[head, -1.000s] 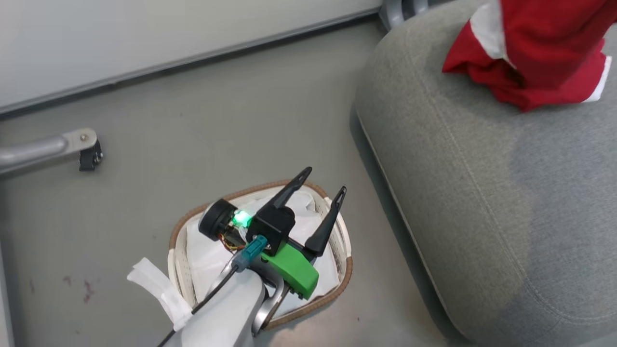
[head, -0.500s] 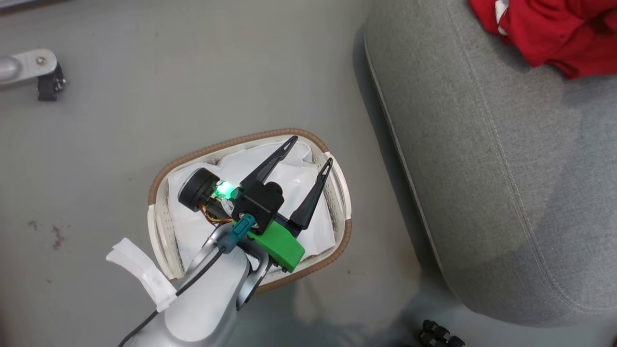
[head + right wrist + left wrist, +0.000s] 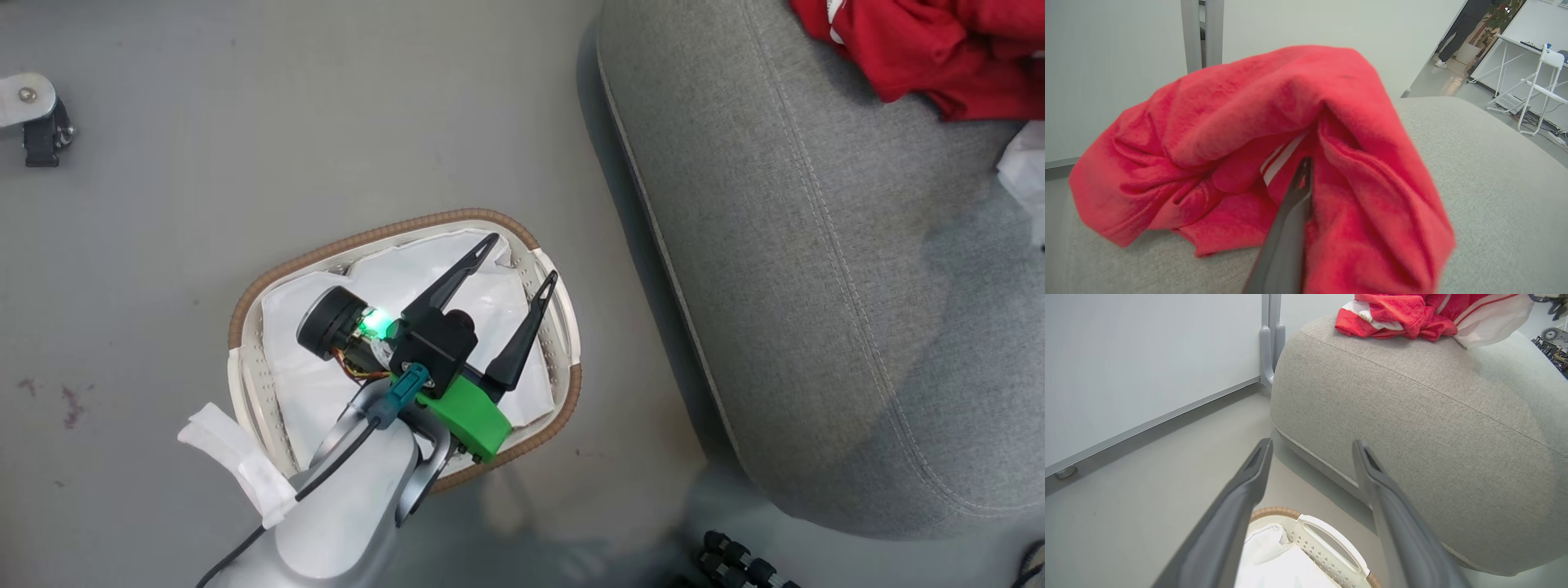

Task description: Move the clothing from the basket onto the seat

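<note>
Upper right of head view: clothing, hanging bunched a second ago, now slumped on the seat, right gripper sunk in its folds, grip impossible to tell; lower centre: left gripper spread wide over basket lined with a white sheet, transfer seemingly done.

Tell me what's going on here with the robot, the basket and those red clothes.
A two-armed robot is moving laundry. The bright red sportswear clothing with white stripes lies bunched on the large grey fabric seat. The right claw is buried in its folds; one dark finger shows, so its grip cannot be judged. The left claw hangs open over the small white perforated plastic basket with a brown rim, on the floor beside the seat. Inside the basket, a plain white sheet shows.
</note>
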